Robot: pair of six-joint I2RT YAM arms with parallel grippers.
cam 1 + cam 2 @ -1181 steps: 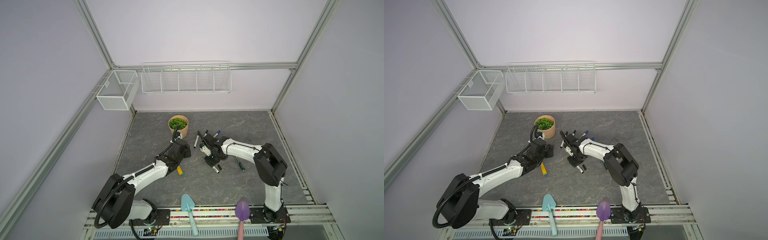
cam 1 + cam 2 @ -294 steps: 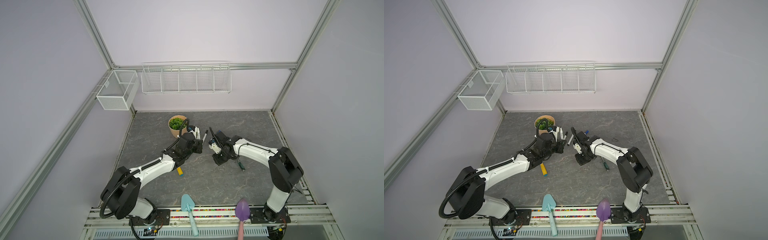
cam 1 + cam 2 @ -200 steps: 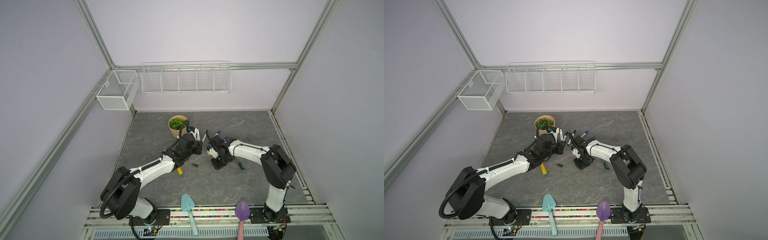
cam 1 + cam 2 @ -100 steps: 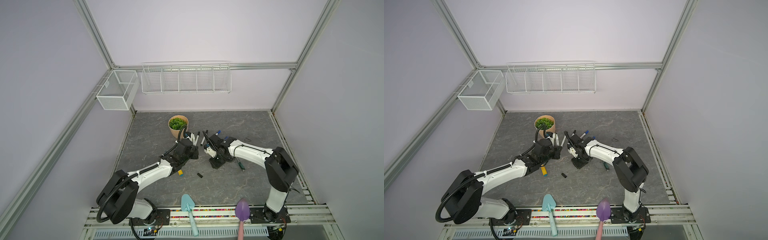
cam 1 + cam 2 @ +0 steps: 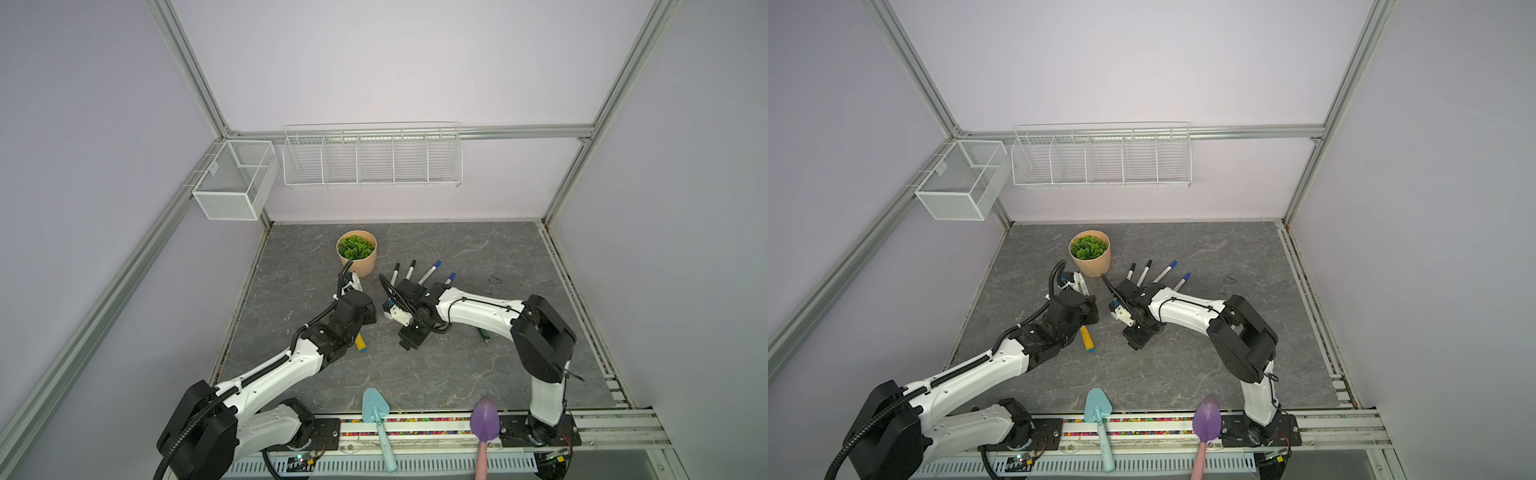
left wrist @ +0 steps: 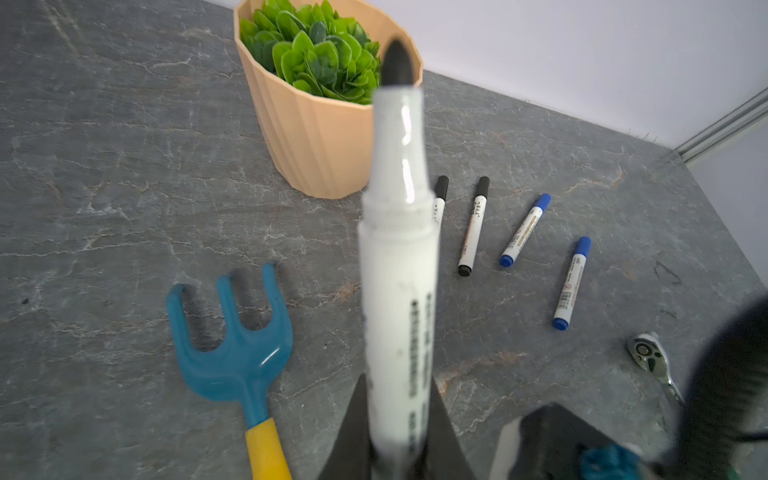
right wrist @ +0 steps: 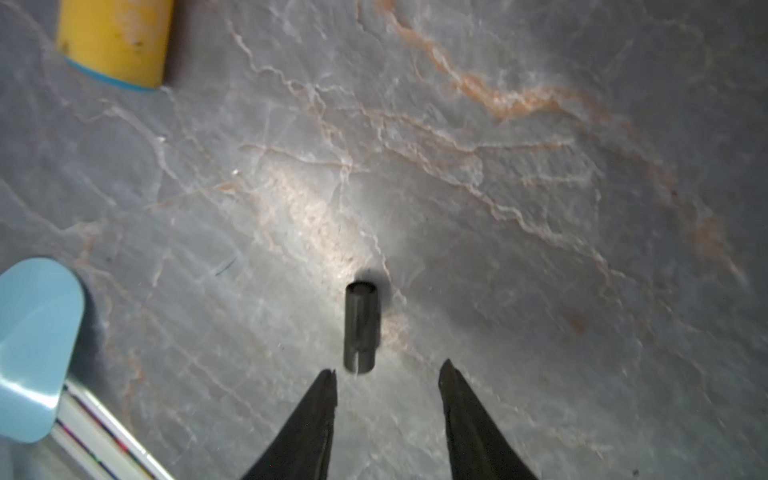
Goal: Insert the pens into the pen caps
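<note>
Black cap (image 7: pixel 360 328) lay ungrasped before spread right gripper (image 7: pixel 388 368); pickup step, likely needing a pinch, then mating with pen (image 6: pixel 399 249) clamped in left gripper (image 6: pixel 397 380), ten o'clock in both top views.

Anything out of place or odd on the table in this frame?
Yes. One black cap lies loose on the table, just ahead of the open right end effector, with nothing gripping it. The left end effector holds an uncapped pen with its black tip bare, so pen and cap are apart.
</note>
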